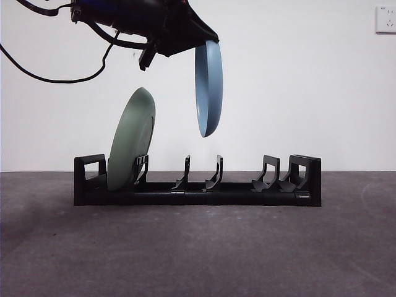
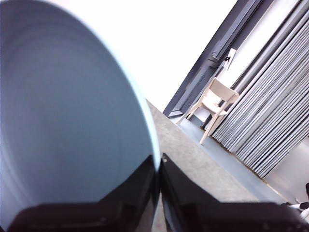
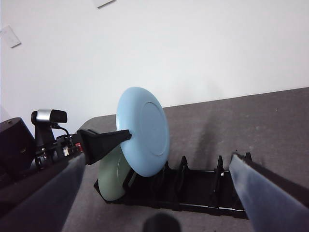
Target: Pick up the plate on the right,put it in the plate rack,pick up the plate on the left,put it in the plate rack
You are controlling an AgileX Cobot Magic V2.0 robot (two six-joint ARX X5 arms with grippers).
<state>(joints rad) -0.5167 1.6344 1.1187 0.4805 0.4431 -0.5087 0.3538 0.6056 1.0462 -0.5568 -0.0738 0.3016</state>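
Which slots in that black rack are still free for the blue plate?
Free: the plate rack slots from its middle dividers to the far blocky end. Crowded: the other end, where the green plate leans. The left gripper holds the blue plate above the middle.

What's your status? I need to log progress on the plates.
Left claw shut on blue plate, held above plate rack. Right claw open, empty, standing off. Green plate already in an end slot. Middle slots show nothing in them.

No legible text, label, brand or number appears in any view; the plate rack (image 1: 198,185) and both plates carry no readable marking. The wall socket (image 1: 385,19) shows none either.
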